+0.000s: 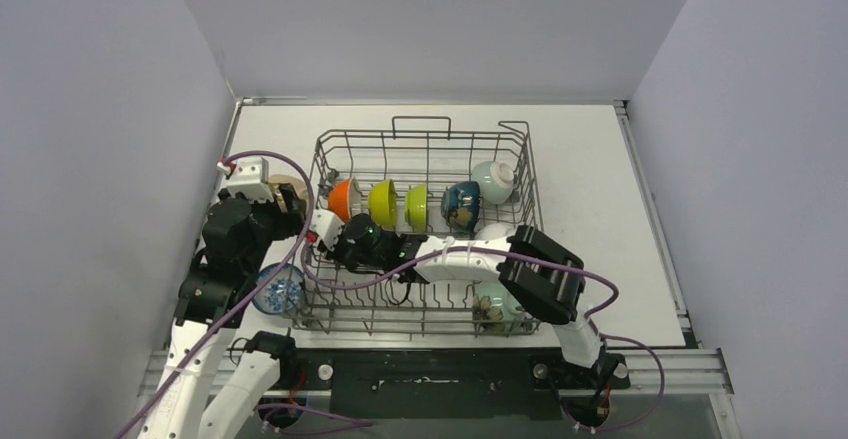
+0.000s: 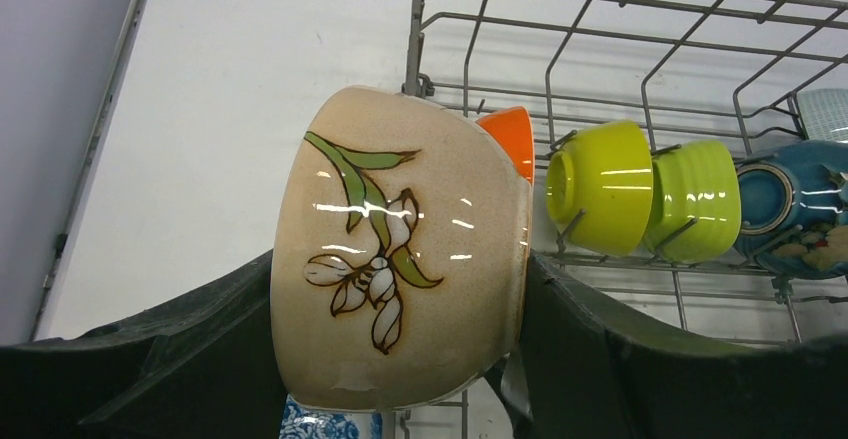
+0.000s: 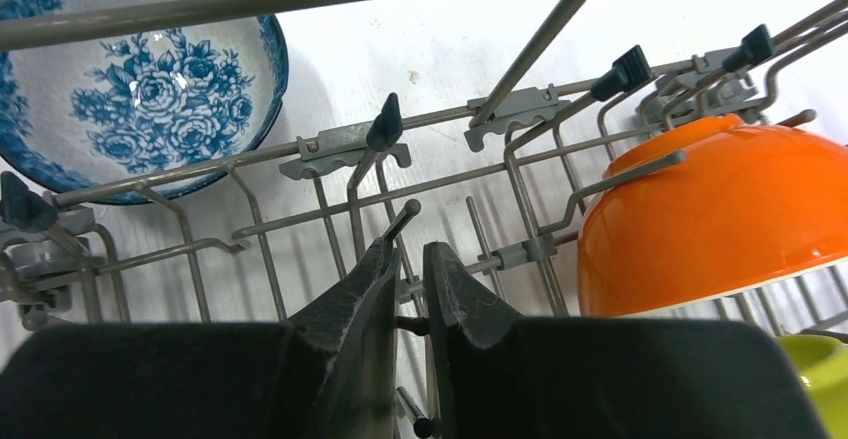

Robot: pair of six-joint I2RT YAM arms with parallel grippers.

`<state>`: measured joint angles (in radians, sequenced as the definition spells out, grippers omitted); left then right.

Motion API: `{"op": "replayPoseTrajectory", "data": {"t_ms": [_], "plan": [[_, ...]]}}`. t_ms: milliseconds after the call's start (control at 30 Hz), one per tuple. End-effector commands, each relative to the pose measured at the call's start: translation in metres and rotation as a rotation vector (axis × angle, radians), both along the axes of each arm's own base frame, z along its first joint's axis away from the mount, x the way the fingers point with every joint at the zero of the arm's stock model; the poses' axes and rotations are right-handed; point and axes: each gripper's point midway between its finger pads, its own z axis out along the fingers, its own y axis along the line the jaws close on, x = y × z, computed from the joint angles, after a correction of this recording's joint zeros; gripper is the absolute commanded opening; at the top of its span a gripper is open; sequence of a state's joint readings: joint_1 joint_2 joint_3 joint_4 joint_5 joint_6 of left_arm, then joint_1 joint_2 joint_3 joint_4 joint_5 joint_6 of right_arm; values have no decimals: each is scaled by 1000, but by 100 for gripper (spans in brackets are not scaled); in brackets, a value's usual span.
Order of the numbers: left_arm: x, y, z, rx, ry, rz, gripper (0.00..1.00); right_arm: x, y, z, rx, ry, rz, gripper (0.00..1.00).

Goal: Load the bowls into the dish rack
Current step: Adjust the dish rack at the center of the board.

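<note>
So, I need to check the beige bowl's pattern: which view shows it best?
Left wrist: the beige bowl sits large and central, painted flower facing the camera. Top external shows only a sliver of it; right wrist, none.

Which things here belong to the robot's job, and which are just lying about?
Job: dish rack, beige bowl, blue-patterned bowl, orange bowl, yellow bowl, lime bowl, dark blue bowl, pale green bowl.
Just there: purple cables, table.

There are no words, numbers or signs to read anywhere, not on any of the things in these three pictures.
</note>
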<state>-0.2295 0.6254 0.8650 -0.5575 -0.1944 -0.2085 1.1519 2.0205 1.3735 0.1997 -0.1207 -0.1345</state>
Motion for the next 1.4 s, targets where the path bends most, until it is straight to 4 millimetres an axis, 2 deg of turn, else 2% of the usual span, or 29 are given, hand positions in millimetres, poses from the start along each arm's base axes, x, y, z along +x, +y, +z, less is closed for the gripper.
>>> {"op": "replayPoseTrajectory", "data": {"t_ms": [0, 200, 467, 567, 667, 733, 867, 933, 1033, 1133, 1200, 1367], "plan": [[7, -2, 55, -69, -171, 10, 0, -22, -5, 8, -86, -190, -50, 5], [8, -4, 47, -77, -148, 6, 0, -32, -9, 4, -158, -325, -89, 5], [11, -5, 38, -75, -115, 4, 0, -34, -17, 0, -217, -455, -154, 5], [11, -6, 39, -77, -120, 1, 0, -38, -12, 5, -181, -419, -137, 5], [10, -8, 46, -78, -143, -15, 0, -41, -2, 13, -129, -311, -103, 7], [10, -11, 53, -78, -167, -35, 0, -36, 3, 22, -71, -199, -76, 23], [8, -18, 70, -83, -230, -90, 0, -33, 7, 45, 50, -14, -15, 67], [7, -22, 77, -89, -256, -115, 0, -29, 4, 60, 97, 32, -9, 80], [8, -29, 84, -100, -278, -150, 0, -25, -4, 80, 154, 73, -7, 94], [7, -35, 91, -114, -298, -182, 0, -24, -15, 101, 212, 104, -11, 100], [7, -38, 95, -125, -313, -195, 0, -23, -24, 117, 250, 124, -12, 95], [6, -50, 101, -147, -330, -258, 0, -12, -51, 137, 310, 181, -33, 92]]}}
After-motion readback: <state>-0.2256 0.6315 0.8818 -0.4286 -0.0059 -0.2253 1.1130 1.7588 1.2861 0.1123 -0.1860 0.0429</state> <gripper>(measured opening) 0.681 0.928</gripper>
